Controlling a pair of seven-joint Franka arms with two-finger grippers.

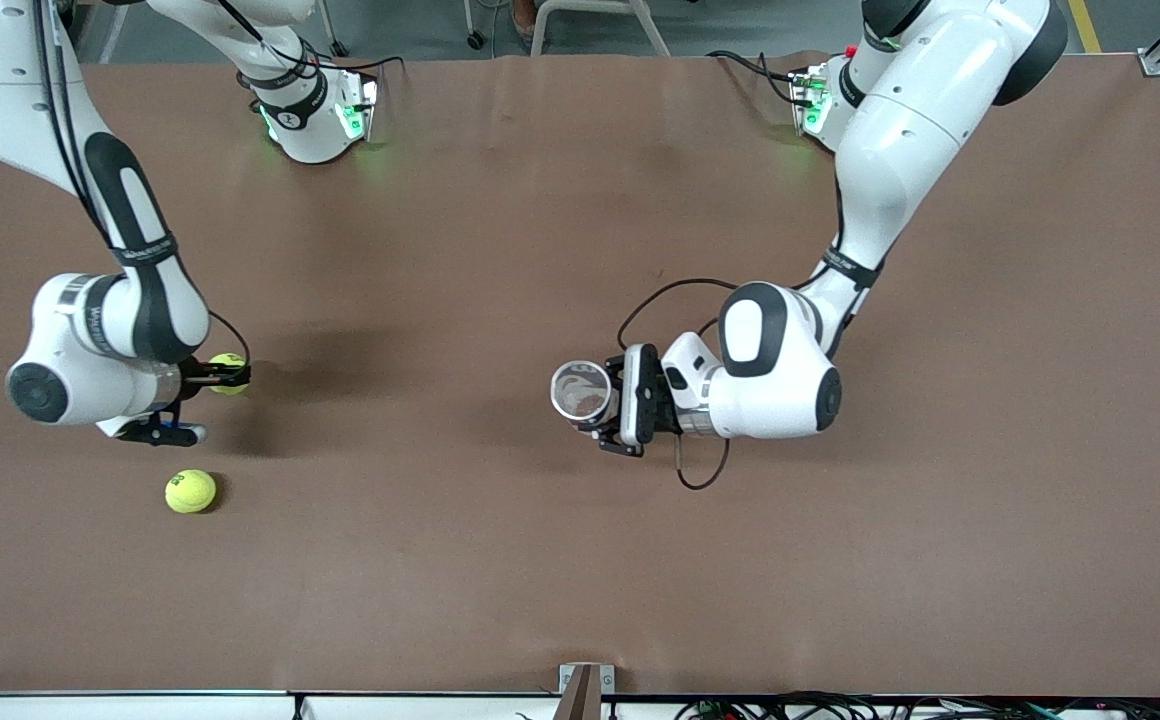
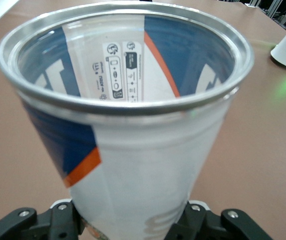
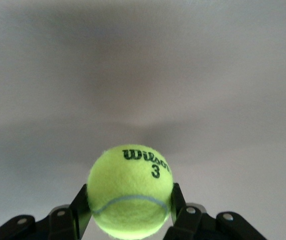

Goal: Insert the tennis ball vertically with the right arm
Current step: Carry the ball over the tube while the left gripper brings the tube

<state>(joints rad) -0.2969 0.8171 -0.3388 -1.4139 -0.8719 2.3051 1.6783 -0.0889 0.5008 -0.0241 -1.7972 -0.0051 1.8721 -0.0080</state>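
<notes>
Clamped around a yellow tennis ball (image 3: 130, 191), the right end effector (image 1: 223, 374) hangs over the tabletop (image 1: 580, 560) toward the right arm's end. In the right wrist view its two black fingers (image 3: 80, 210) press against the ball's sides, and the ball shows black "Wilson 3" lettering with a pale seam curving below it. From the front the held ball peeks out past the right arm's (image 1: 105, 330) white wrist, and a soft shadow lies on the brown surface beside it.

A second tennis ball (image 1: 190, 491) lies loose on the tabletop, near the held one and nearer the front camera, apart from the end effector.

Toward the middle of the tabletop, the left end effector (image 1: 605, 400) grips a tennis ball can (image 2: 132, 150) low on its body. The can is held in the air with its open mouth facing up; a silver metal rim rings the opening. Through its clear wall a label shows in white, blue and orange, with a small printed panel on the inside. The black fingers (image 2: 62, 222) close against the can's lower sides in the left wrist view. The left arm (image 1: 870, 200) reaches in from its base at the table's edge, a black cable looping beside its wrist.

The can and the held ball are well apart.
</notes>
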